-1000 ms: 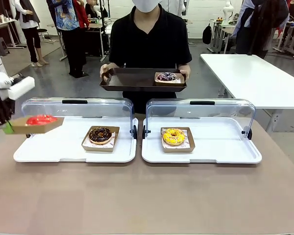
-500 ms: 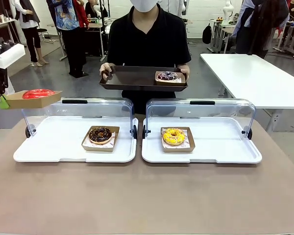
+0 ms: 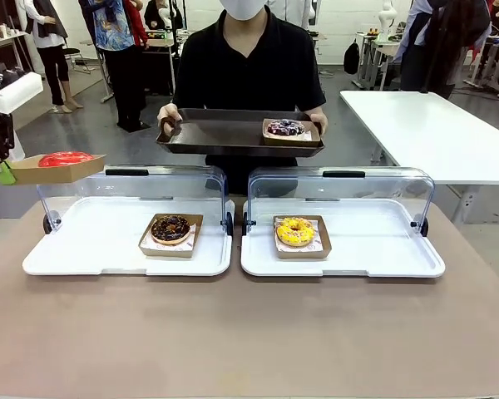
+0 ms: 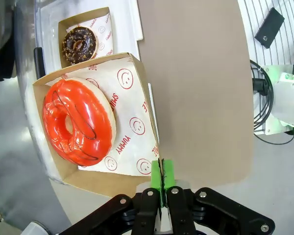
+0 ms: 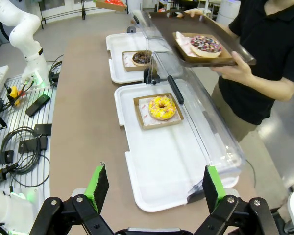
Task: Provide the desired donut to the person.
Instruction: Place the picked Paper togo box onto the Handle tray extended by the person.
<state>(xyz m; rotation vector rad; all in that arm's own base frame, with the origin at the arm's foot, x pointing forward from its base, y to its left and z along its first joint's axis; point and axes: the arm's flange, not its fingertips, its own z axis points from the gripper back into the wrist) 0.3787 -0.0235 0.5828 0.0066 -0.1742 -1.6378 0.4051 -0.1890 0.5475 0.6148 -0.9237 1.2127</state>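
A red glazed donut (image 3: pixel 65 158) lies in a brown paper box (image 3: pixel 56 170) held in the air left of the left display case. My left gripper (image 3: pixel 6 173) is shut on that box's edge. In the left wrist view the green pads (image 4: pixel 161 177) pinch the box's rim, with the red donut (image 4: pixel 78 122) just beyond. The person (image 3: pixel 249 66) in black stands across the table and holds a dark tray (image 3: pixel 224 133) that carries a boxed, sprinkled donut (image 3: pixel 284 128). My right gripper (image 5: pixel 154 188) hangs open, high up, to the right of the right case.
Two white display trays with raised clear lids (image 3: pixel 133 187) stand side by side. The left one holds a chocolate donut (image 3: pixel 170 229), the right one a yellow donut (image 3: pixel 295 231). Bare brown table (image 3: pixel 249 332) lies in front. A white table (image 3: pixel 432 125) stands at the back right.
My left gripper has lifted the boxed red donut up, clear of the left case. The person's tray has shifted slightly toward me.
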